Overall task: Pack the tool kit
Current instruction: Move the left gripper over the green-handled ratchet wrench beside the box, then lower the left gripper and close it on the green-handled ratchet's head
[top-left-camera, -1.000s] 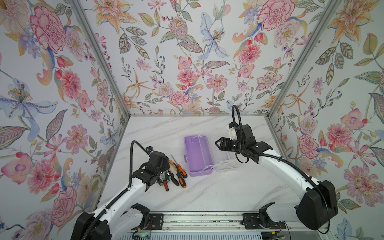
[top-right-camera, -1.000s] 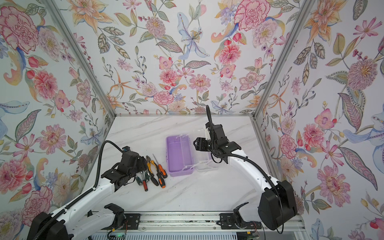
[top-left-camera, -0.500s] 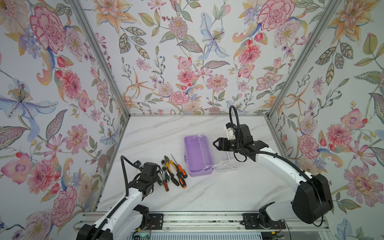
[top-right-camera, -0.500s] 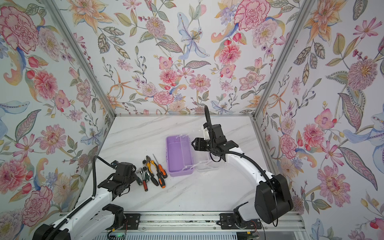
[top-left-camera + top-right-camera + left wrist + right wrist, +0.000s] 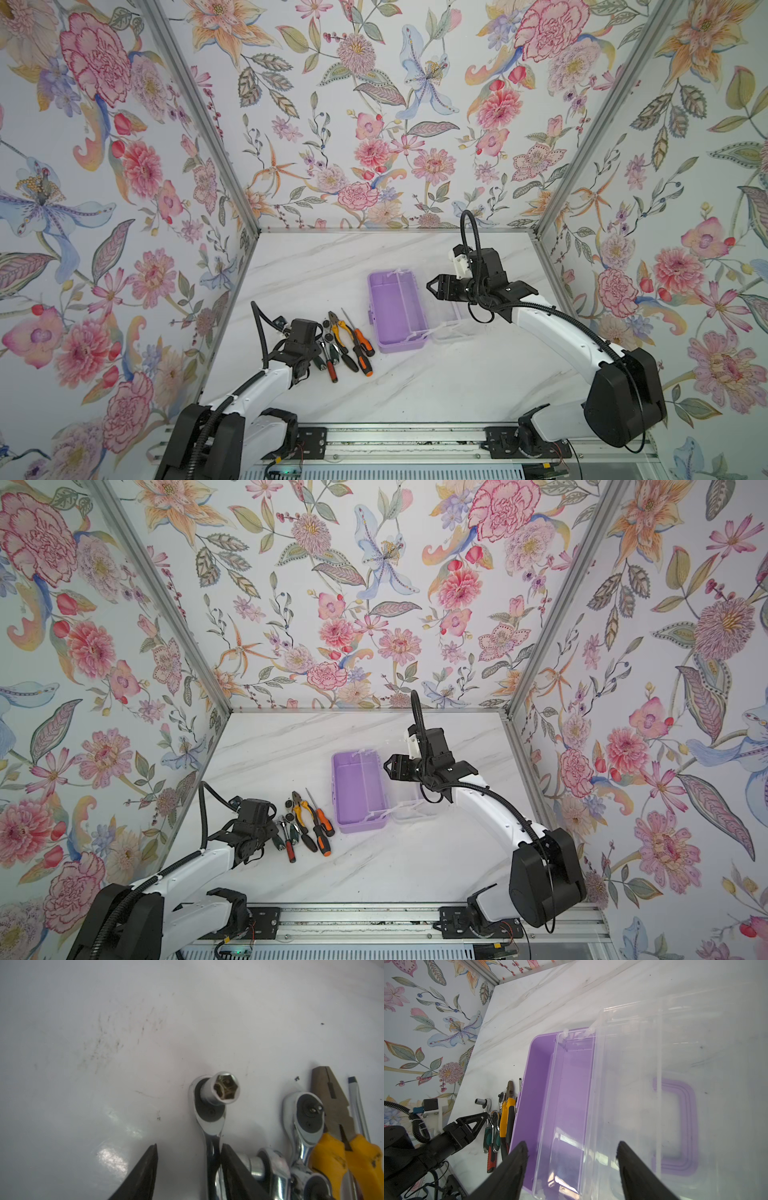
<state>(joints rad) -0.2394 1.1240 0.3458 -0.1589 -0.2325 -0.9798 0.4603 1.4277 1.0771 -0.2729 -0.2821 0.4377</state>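
The lilac box [image 5: 397,309] of the tool kit lies open mid-table, its clear lid [image 5: 451,328] folded flat to the right, with the purple handle [image 5: 685,1126] showing through it. Left of the box lie the yellow-handled pliers [image 5: 338,328], the orange-black screwdrivers [image 5: 359,349] and the small ratchets [image 5: 307,1118]. My left gripper [image 5: 189,1147] is low at the left end of this row. It is open. The handle of the socket ratchet [image 5: 209,1109] lies between its jaws, against one finger [image 5: 228,1159]. My right gripper [image 5: 572,1149] hangs open and empty above the hinge side of the box.
A red-handled ratchet [image 5: 332,372] lies nearest the front among the tools. Floral walls close the marble table [image 5: 415,386] on three sides. The metal rail [image 5: 395,440] with both arm bases runs along the front edge.
My left gripper has dropped low by the leftmost tools, and its jaws have narrowed around the socket ratchet's handle. The right gripper has hardly moved.
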